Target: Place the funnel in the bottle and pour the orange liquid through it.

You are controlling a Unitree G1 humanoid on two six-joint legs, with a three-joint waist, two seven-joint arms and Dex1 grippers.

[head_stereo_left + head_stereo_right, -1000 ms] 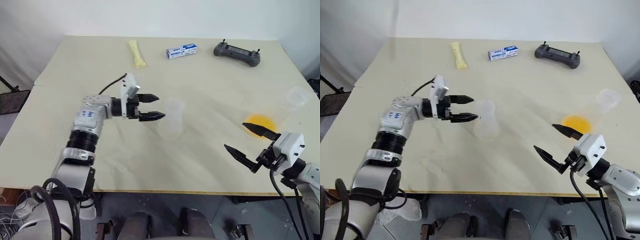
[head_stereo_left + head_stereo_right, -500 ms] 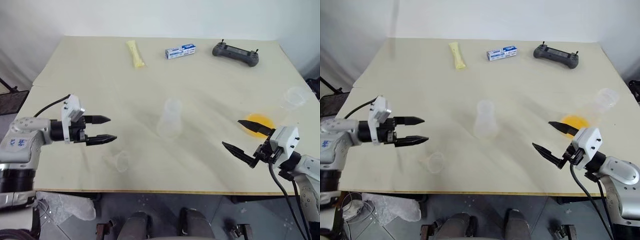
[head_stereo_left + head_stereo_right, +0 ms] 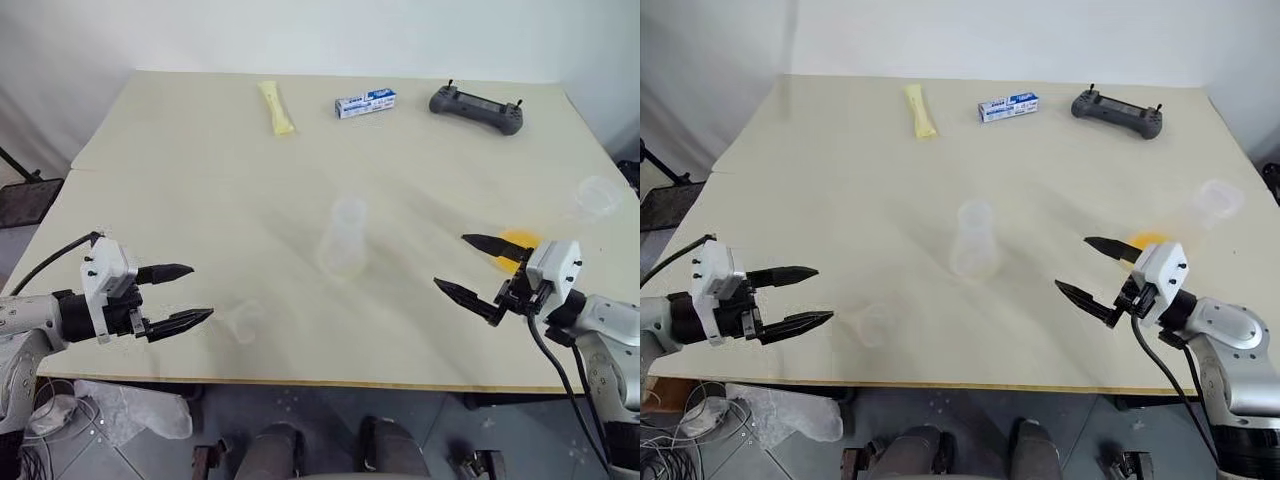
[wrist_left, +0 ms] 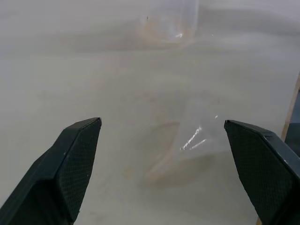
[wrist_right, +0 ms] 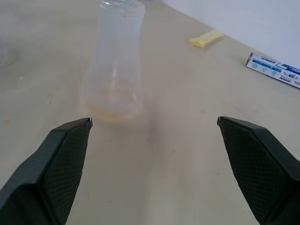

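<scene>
Bench (image 3: 200, 180) carries the bottle (image 3: 343, 238) upright at centre. Left claw (image 3: 182, 296) and right claw (image 3: 474, 268) both gape wide, empty. Funnel (image 3: 243, 322) lies tipped beside the left claw; orange liquid (image 3: 520, 240) sits by the right claw.

Yellow packet (image 3: 276, 107), blue box (image 3: 365, 102), controller (image 3: 476, 106)

Both end effectors (image 3: 178, 297) (image 3: 470, 266) agape, empty

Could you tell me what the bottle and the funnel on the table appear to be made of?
The bottle: apparently clear, colourless plastic, smooth and glossy; the table shows straight through its walls. The funnel: likely the same see-through plastic, thin-walled, with small bright glints along its cone. Glass cannot be ruled out by look alone.
</scene>
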